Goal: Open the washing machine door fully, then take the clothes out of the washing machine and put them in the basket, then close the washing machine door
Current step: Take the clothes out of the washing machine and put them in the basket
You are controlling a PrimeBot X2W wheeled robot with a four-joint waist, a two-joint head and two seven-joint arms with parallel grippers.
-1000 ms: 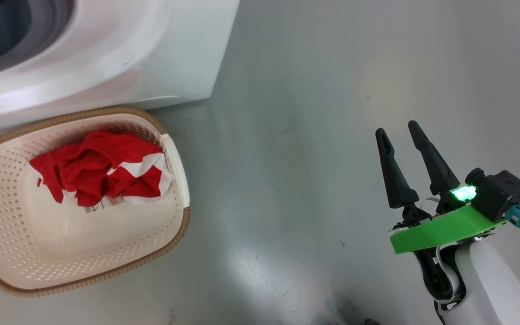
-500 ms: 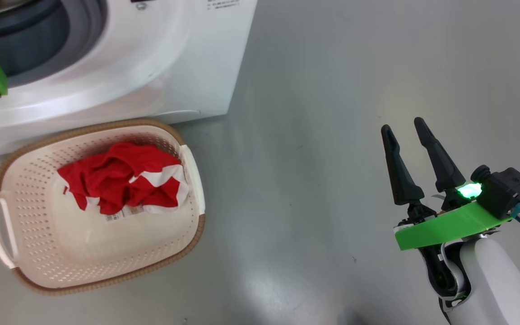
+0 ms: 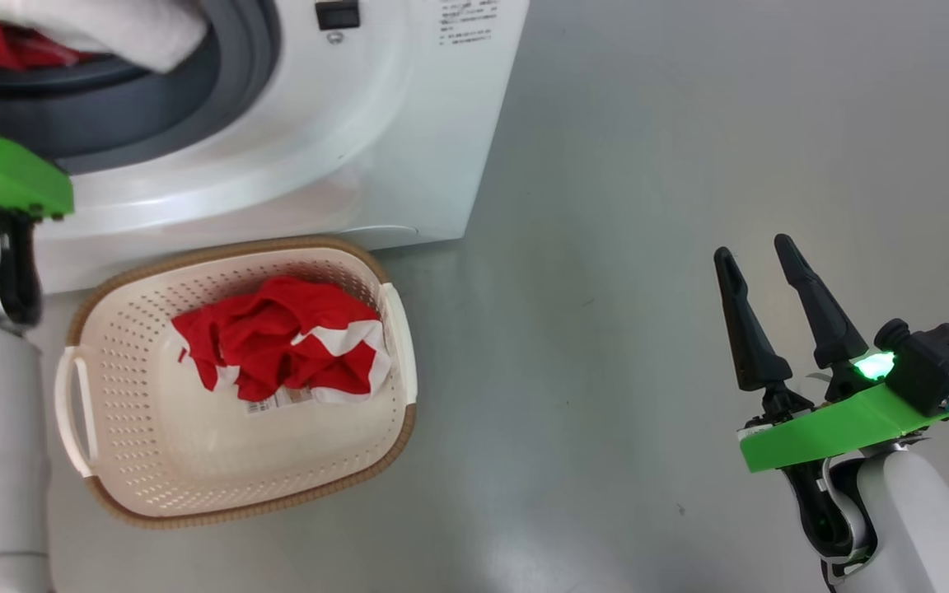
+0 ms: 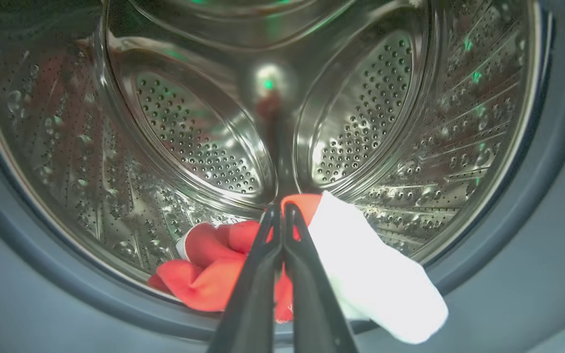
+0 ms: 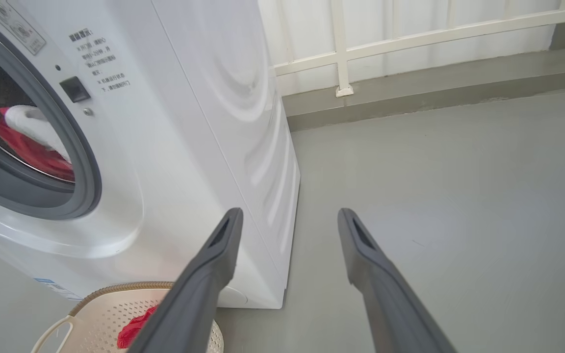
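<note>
1. Left gripper (image 4: 282, 213): fingers pressed together, pinching red-and-white clothes (image 4: 361, 274) at the drum (image 4: 189, 142) mouth; white cloth drapes over the gasket (image 4: 532, 235).
2. Right gripper (image 3: 753, 245): jaws wide, holding nothing; above the floor (image 3: 606, 165), well apart from the basket (image 3: 236, 249).
3. The basket stands just before the washer (image 3: 343, 148); a red-and-white garment (image 3: 285, 346) lies inside.

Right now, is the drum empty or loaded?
Loaded: red and white clothes lie at the drum front, with the left tool shut on them.
</note>
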